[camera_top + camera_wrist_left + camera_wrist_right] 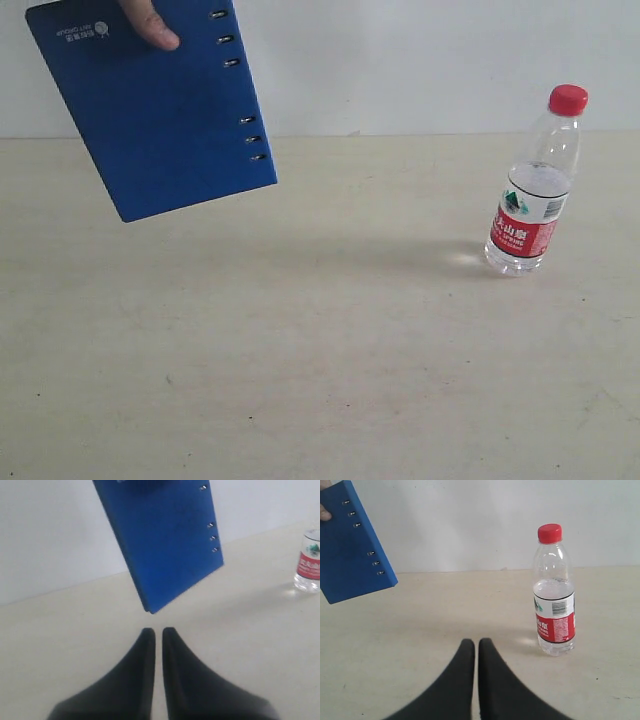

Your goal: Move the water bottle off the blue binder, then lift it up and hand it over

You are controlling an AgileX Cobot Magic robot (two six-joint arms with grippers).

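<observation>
Currently, blue binder (160, 110) is held aloft at 10 o'clock; water bottle (530, 190) upright at 3 o'clock; left end effector (158, 632), right end effector (476, 644) closed, empty.

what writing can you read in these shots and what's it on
"夫山泉", as far as it shows, white on red: bottle label.
Small print and barcode digits on that label: too small to read.
White logo text in the binder corner: upside down, too blurred to read.

Water bottle (532, 185) upright on table (300, 380), open room all round; blue binder (160, 110) held aloft by hand (150, 24), well apart.
</observation>
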